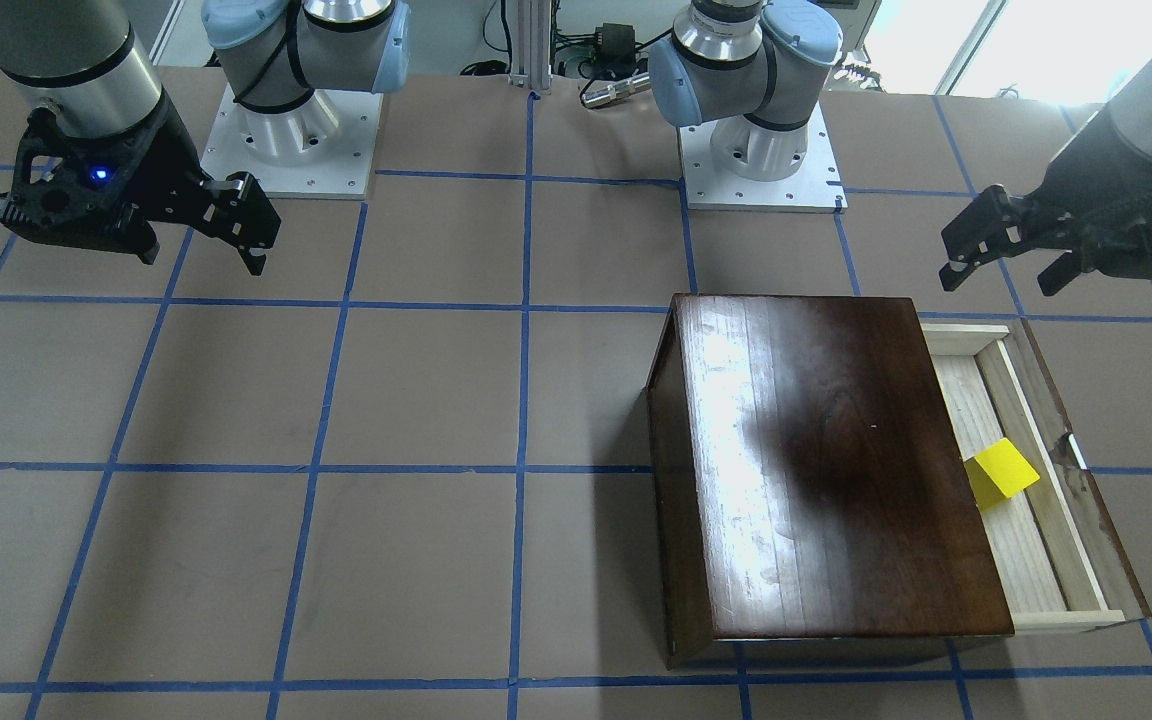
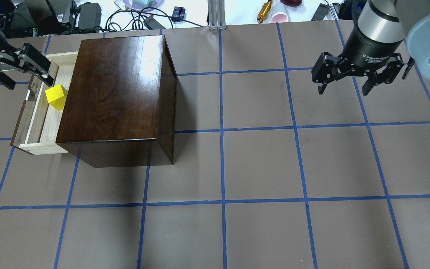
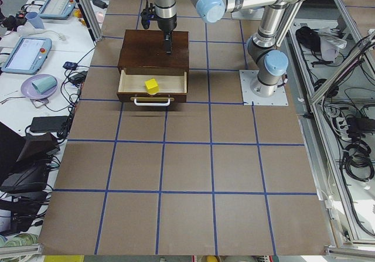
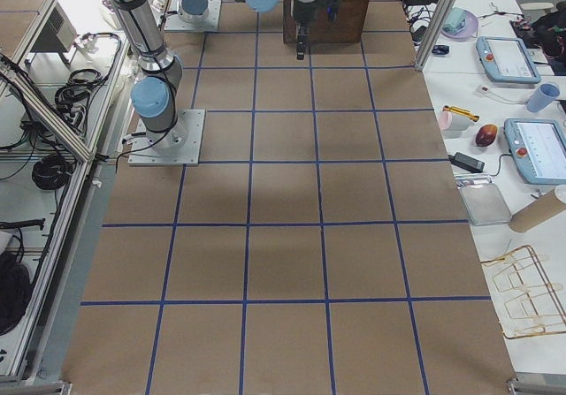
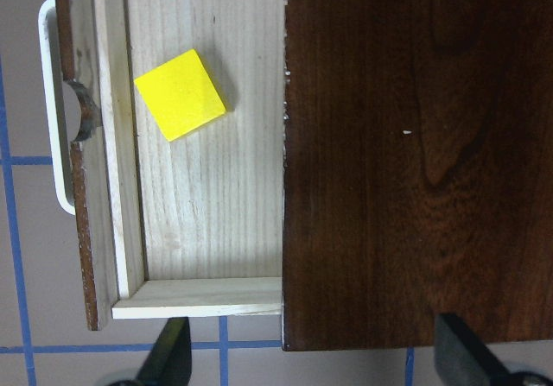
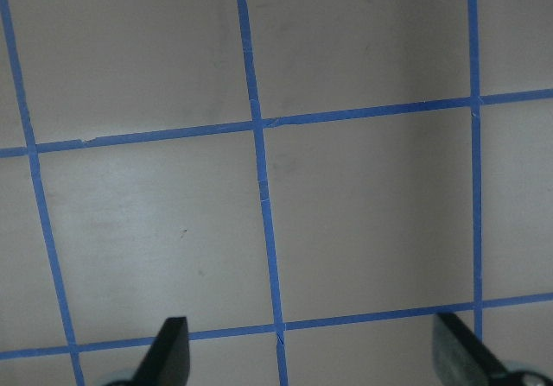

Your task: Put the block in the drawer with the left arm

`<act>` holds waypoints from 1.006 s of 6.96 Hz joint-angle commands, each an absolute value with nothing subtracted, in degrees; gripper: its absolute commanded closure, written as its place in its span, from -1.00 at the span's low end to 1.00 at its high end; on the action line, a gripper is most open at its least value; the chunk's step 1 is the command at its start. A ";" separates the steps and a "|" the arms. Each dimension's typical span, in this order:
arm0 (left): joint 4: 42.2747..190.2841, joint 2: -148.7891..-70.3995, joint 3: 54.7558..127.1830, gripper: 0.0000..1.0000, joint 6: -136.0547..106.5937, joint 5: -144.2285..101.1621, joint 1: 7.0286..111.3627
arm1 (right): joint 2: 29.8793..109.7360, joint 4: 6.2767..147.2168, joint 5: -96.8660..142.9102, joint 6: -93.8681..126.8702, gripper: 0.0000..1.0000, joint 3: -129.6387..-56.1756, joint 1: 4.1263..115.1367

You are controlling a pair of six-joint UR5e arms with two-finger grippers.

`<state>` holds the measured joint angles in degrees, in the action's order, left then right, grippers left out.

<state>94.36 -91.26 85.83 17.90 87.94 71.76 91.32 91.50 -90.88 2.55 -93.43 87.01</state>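
As judged from the block [image 1: 1002, 472] lying loose in the drawer [image 1: 1024, 562] below the left pincer [image 1: 1001, 278], spread wide and empty, looks finished; leaves only withdrawing.

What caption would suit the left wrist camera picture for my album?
Yellow block rests in the pulled-out drawer of a dark cabinet, left gripper open above.

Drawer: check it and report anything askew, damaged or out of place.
The block lies in the open drawer turned diagonally to its walls. Otherwise nothing stands out; the left end effector hangs open, apart from it.
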 commanded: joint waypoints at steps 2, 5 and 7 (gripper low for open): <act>97.29 -87.20 86.39 -1.00 12.93 88.07 77.51 | 91.32 91.49 -90.88 2.55 -1.00 -93.43 87.01; 96.68 -87.45 86.84 -1.00 8.28 87.89 80.50 | 91.32 91.49 -90.88 2.55 -1.00 -93.51 87.01; 95.02 -88.24 86.84 -1.00 1.52 87.98 84.44 | 91.32 91.49 -90.88 2.55 -1.00 -93.43 87.01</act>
<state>96.20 -87.76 86.83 5.01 87.90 82.09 91.32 91.49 -90.88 2.55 -93.45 87.01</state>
